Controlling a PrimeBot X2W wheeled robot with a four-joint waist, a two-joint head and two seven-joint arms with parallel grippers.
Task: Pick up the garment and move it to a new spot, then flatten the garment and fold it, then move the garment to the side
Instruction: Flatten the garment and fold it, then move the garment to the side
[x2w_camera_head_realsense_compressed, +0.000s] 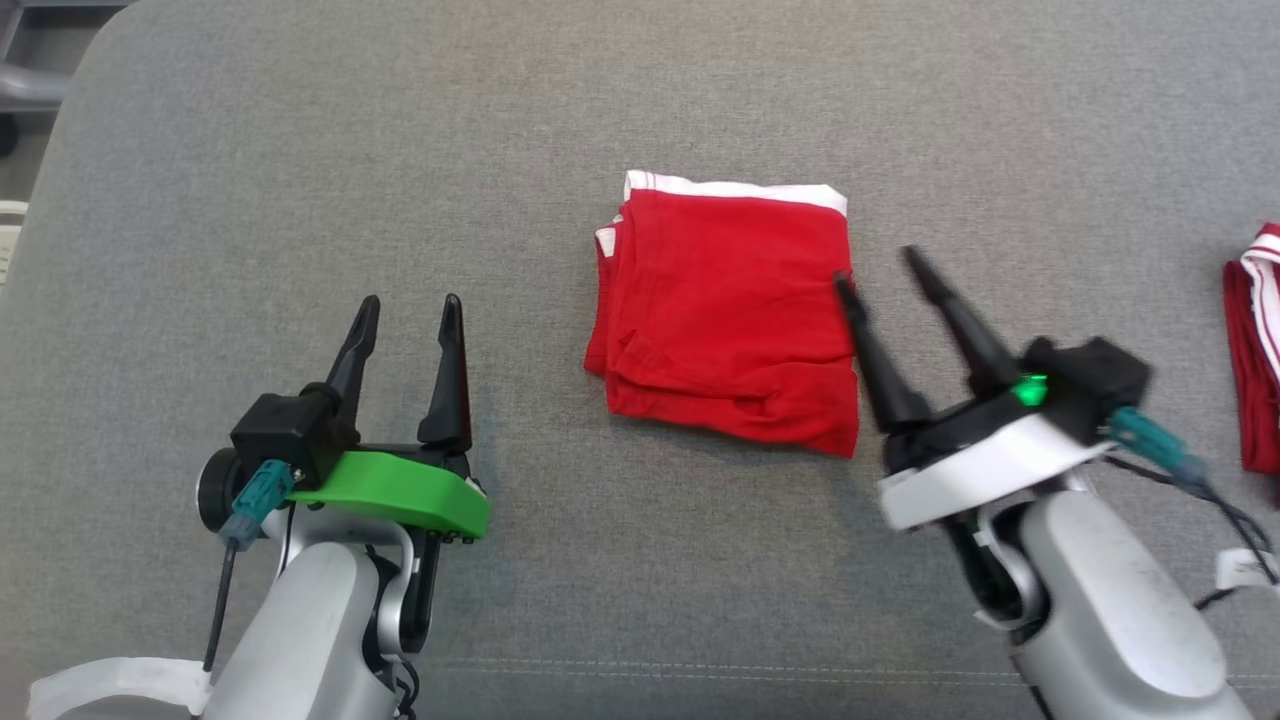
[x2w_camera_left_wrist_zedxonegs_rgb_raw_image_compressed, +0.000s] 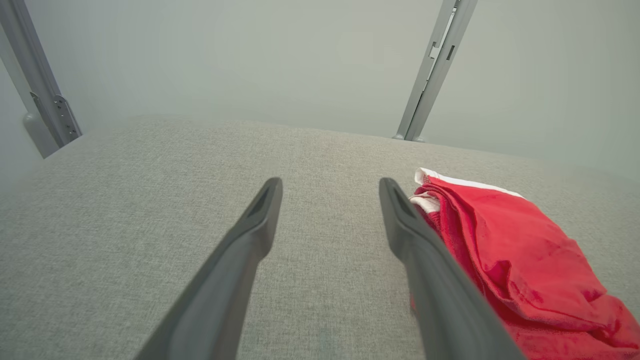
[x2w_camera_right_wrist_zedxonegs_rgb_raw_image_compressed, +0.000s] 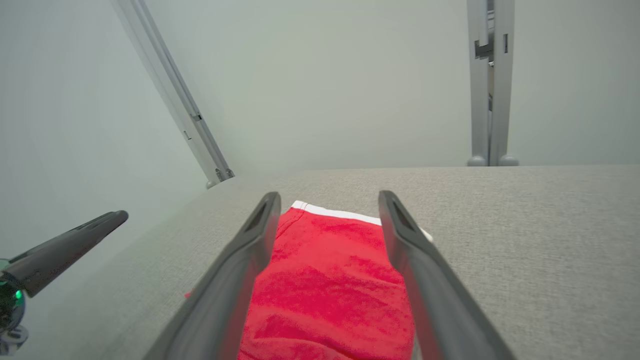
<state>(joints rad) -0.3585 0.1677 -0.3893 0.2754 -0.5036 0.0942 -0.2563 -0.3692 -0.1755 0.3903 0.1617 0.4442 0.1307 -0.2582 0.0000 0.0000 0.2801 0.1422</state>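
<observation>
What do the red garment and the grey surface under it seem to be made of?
The garment looks like soft knit cotton, matte: limp folds, fuzzy nap. The surface is probably woven upholstery fabric, matte: flecked weave, stitched seam.

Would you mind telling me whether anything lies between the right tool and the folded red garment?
Nothing visible does: the open right tool sits at the right edge of the garment, one fingertip overlapping it in the head view.
</observation>
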